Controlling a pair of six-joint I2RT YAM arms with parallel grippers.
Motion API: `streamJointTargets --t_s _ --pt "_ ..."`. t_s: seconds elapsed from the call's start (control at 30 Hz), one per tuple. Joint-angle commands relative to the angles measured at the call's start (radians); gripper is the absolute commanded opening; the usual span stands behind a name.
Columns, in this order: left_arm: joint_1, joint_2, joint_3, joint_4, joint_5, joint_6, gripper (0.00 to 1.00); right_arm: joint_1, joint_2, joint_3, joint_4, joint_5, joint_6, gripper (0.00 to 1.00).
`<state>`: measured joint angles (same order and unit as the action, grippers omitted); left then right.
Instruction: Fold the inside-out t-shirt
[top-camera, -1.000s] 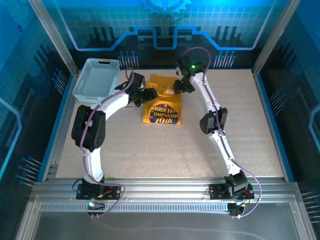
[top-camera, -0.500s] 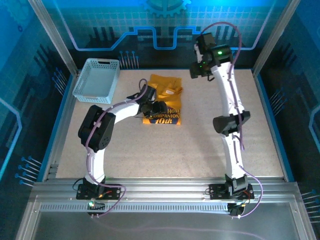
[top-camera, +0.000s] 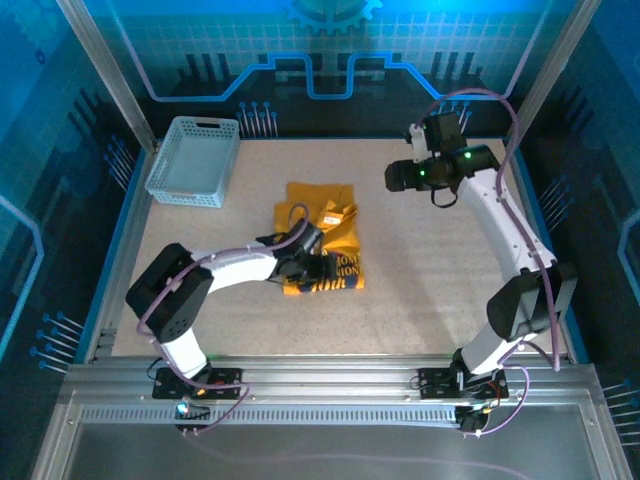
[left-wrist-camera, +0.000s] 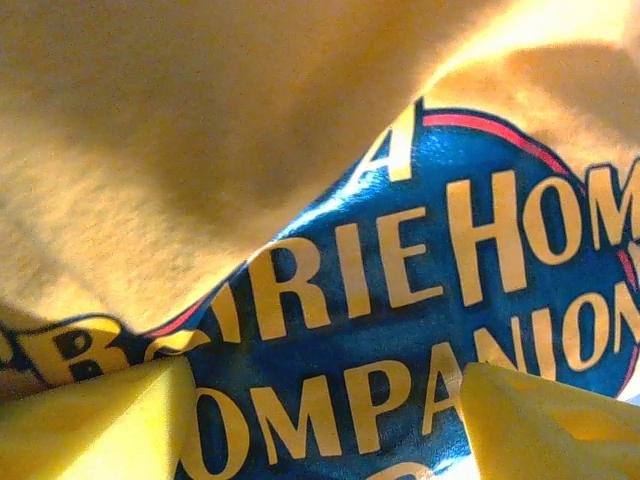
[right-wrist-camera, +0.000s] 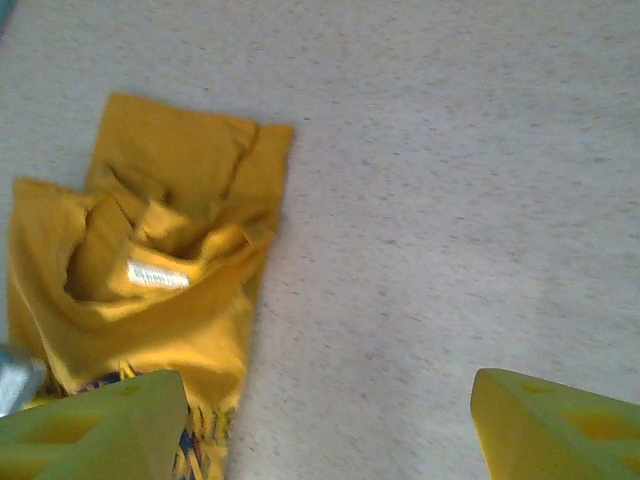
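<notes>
The mustard inside-out t-shirt (top-camera: 322, 228) lies bunched near the table's middle, its blue printed lettering (top-camera: 338, 272) on the near part. My left gripper (top-camera: 303, 264) sits low on the shirt's near left part. In the left wrist view the print (left-wrist-camera: 400, 300) lies right under the open left gripper (left-wrist-camera: 320, 425), both yellow fingertips (left-wrist-camera: 95, 420) apart. My right gripper (top-camera: 396, 178) hangs open above bare table to the shirt's right. In the right wrist view the right gripper (right-wrist-camera: 325, 430) holds nothing, and the shirt (right-wrist-camera: 150, 250) with its white neck label (right-wrist-camera: 157, 275) lies to the left.
A light grey lattice basket (top-camera: 193, 160) stands at the back left corner. The speckled table top (top-camera: 450, 280) is bounded by blue side rails and the aluminium frame at the near edge. The right arm's elbow (top-camera: 525, 300) juts out over the right side.
The right gripper left the shirt's collar, rose and swung right while opening wider. The left gripper moved toward the near edge, and the shirt shifted nearer and bunched more.
</notes>
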<state>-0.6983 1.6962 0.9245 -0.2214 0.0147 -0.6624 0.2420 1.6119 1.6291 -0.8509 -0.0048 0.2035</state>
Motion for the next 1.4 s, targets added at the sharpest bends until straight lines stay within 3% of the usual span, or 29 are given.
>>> streamJointTargets --t_s 0.0,0.1,0.27,0.4,0.53,0.63,0.8,1.17,1.37 --pt "-0.105 -0.079 -0.115 -0.038 -0.045 -0.078 0.73 0.012 -0.047 -0.188 0.225 -0.122 0.071 0.77" --pt "-0.196 -0.169 -0.163 -0.070 -0.084 -0.130 0.74 0.048 -0.075 -0.312 0.298 -0.124 0.088 0.76" --pt "-0.204 -0.321 -0.156 -0.107 -0.136 -0.134 0.79 0.115 -0.073 -0.426 0.371 -0.116 0.099 0.76" --pt "-0.140 -0.385 -0.090 -0.170 -0.159 -0.091 0.83 0.163 -0.049 -0.471 0.414 -0.124 0.117 0.75" --pt "0.035 -0.422 -0.083 -0.191 -0.133 -0.062 0.83 0.201 -0.002 -0.480 0.448 -0.103 0.112 0.72" --pt "0.147 -0.372 -0.018 -0.231 -0.127 0.011 0.81 0.205 0.050 -0.461 0.454 -0.094 0.115 0.67" --pt "0.211 -0.240 0.100 -0.280 -0.225 0.141 0.71 0.215 0.120 -0.416 0.442 -0.089 0.109 0.62" --pt "0.226 -0.035 0.185 -0.260 -0.233 0.170 0.66 0.262 0.244 -0.324 0.389 -0.057 0.121 0.57" --pt "0.227 0.035 0.204 -0.239 -0.206 0.165 0.58 0.267 0.286 -0.297 0.357 -0.020 0.141 0.50"
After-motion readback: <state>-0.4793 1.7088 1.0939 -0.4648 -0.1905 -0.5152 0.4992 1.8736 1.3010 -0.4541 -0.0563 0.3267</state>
